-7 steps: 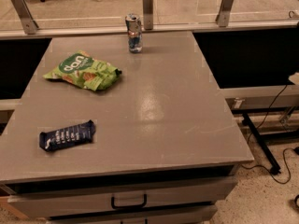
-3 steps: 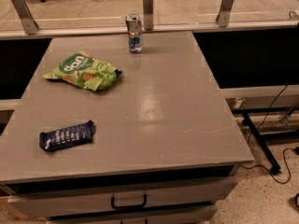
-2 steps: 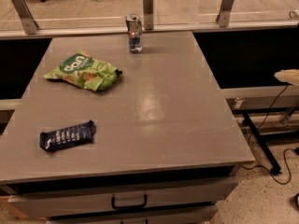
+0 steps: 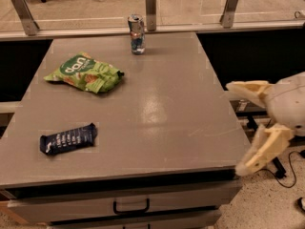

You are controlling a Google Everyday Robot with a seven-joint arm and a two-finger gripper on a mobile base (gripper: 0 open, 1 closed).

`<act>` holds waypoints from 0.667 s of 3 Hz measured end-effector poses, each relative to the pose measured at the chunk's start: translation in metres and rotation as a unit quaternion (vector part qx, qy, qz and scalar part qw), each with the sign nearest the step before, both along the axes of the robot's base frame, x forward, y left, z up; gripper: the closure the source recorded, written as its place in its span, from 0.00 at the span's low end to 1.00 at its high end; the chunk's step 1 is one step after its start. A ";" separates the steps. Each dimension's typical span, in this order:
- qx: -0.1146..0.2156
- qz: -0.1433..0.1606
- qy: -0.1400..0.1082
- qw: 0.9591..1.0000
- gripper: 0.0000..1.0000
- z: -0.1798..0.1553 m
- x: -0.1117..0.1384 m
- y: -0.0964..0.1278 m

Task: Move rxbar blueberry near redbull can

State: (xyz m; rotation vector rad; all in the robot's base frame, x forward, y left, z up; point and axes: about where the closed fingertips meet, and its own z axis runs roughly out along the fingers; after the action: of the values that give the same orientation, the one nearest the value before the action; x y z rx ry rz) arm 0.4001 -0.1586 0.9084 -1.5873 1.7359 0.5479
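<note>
So, compared with a moment earlier, the gripper had been brought into view from the right; nothing else on the table had been shifted. The gripper was seen just off the table's right edge, near the front corner, and its two cream fingers were spread wide apart with nothing held between them. One finger was pointed left a little above table-top height, while the other was angled down toward the front corner.

The bar was found lying flat near the front left of the table, turned slightly, well apart from the gripper. Small white lettering could be seen across its dark navy wrapper, but none of it could be read.

The can was stood upright at the far edge, roughly centred, just in front of a metal post. A shiny top and a silver-and-blue body were shown, though no label text could be made out.

A crinkly green bag was laid between the two, toward the left. Big white letters were printed on it, something like "don", but the word couldn't be confirmed. A drawer handle was visible below the front edge.
</note>
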 end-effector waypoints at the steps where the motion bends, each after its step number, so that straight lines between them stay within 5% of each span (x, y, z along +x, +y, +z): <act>1: 0.003 0.004 -0.008 1.000 0.00 -0.008 0.001 0.059; 2: 0.002 0.001 -0.013 1.000 0.00 -0.008 0.003 0.061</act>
State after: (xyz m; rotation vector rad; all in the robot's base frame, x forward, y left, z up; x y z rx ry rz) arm 0.4029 -0.0976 0.9006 -1.5868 1.7134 0.5300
